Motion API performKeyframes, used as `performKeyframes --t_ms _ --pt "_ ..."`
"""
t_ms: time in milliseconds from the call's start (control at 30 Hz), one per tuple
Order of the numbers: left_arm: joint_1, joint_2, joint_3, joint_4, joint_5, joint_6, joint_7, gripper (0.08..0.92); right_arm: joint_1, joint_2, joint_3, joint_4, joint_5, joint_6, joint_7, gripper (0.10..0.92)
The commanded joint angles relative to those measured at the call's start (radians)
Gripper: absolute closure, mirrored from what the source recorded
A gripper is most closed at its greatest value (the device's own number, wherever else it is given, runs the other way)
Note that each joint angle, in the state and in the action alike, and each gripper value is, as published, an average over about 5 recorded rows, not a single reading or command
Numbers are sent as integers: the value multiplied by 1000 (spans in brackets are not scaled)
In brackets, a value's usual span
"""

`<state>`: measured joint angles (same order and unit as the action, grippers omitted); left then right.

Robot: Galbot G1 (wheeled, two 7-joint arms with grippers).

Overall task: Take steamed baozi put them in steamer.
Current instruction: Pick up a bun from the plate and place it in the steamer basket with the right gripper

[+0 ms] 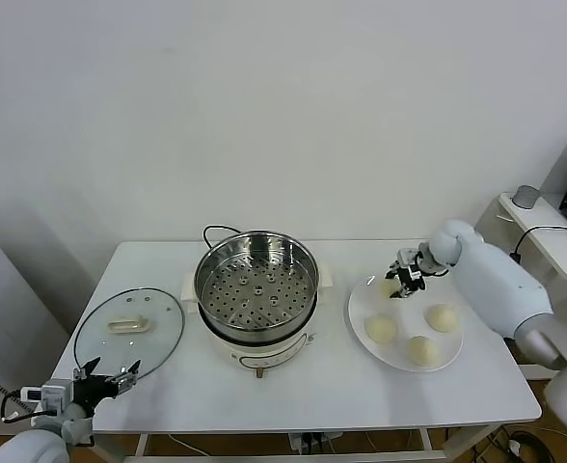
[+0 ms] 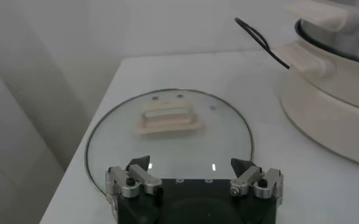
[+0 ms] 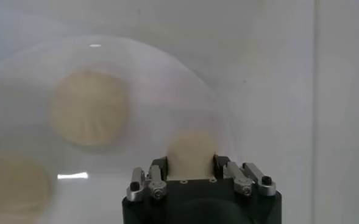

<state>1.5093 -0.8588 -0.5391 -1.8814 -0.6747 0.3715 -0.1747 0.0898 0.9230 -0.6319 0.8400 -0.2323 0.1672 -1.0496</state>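
Note:
The steamer, a shiny steel pot with a perforated tray on a white base, stands mid-table and holds nothing. A white plate to its right carries three cream-white baozi. My right gripper is at the plate's far edge, shut on the fourth baozi. In the right wrist view that baozi sits squeezed between the fingers; I cannot tell whether it is off the plate. My left gripper is open and empty at the table's front left.
A round glass lid with a beige handle lies flat left of the steamer, just beyond my left gripper; it shows in the left wrist view. A black cord runs behind the steamer. A white side shelf stands at the far right.

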Motion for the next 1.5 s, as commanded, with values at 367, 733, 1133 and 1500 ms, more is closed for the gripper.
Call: performKeyframes --t_ms 367,733,1133,1500 --pt "3 7 8 -9 8 -2 0 177 433 -28 -340 268 337 237 -65 548" --pt "8 13 14 -15 12 -4 -2 177 477 260 -335 104 183 696 -15 542" --pt "29 18 19 -12 29 -19 -2 177 367 337 -285 246 -270 706 114 541" --pt "34 20 16 -12 29 -23 -3 177 226 370 -231 290 -570 706 149 541"
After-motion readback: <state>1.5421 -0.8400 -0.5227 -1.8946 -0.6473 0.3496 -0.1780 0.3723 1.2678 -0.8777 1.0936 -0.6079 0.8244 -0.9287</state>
